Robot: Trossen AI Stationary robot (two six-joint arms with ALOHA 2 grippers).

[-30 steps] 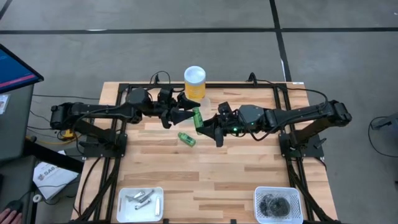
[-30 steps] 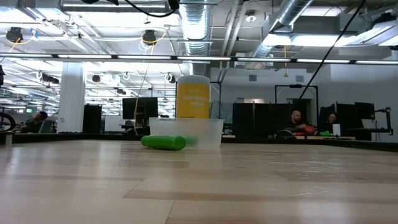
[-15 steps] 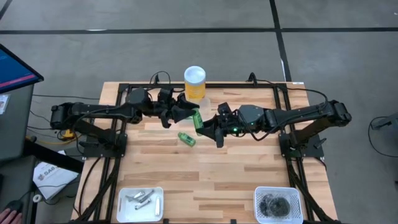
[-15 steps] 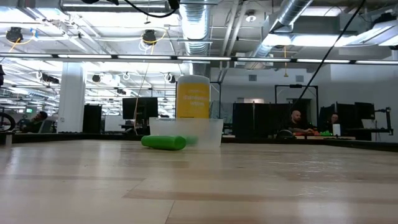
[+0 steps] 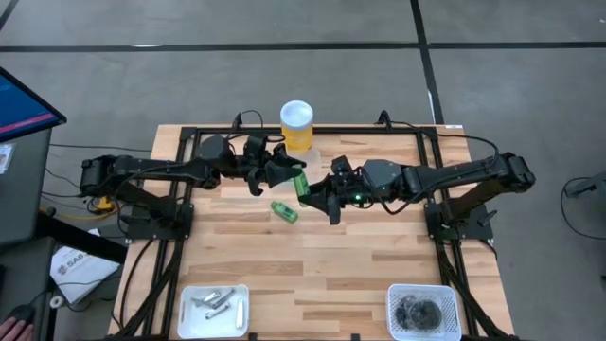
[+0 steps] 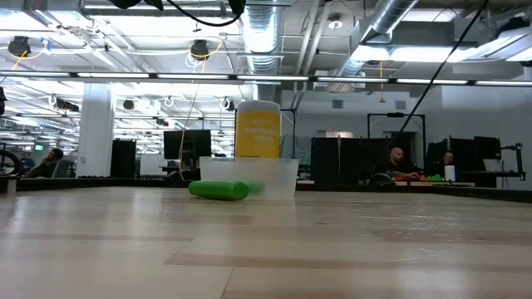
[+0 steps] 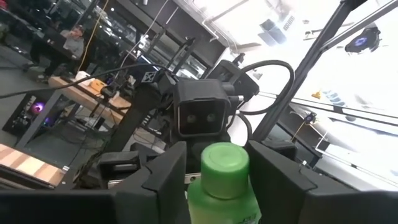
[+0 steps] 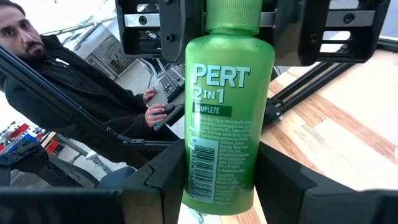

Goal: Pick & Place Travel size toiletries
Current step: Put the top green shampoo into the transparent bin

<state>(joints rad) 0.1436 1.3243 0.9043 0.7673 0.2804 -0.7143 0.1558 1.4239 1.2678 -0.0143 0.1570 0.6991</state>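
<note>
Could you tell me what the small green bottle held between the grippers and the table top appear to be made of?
The small green bottle looks like glossy, opaque plastic: smooth moulded body, soft highlights, white text printed directly on it, and a matching green cap. The table top looks like pale wood, laminated in strips with visible grain and a matte to satin finish.

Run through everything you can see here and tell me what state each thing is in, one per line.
Held green bottle: off the table, capped, gripped by both grippers.
Left gripper: shut on the bottle's cap end.
Right gripper: shut on the bottle's base end.
Second green bottle: lying flat on the table.
Yellow cylinder: upright, lid on.
Left tray: holds metal pieces.
Right tray: holds dark pieces.
</note>
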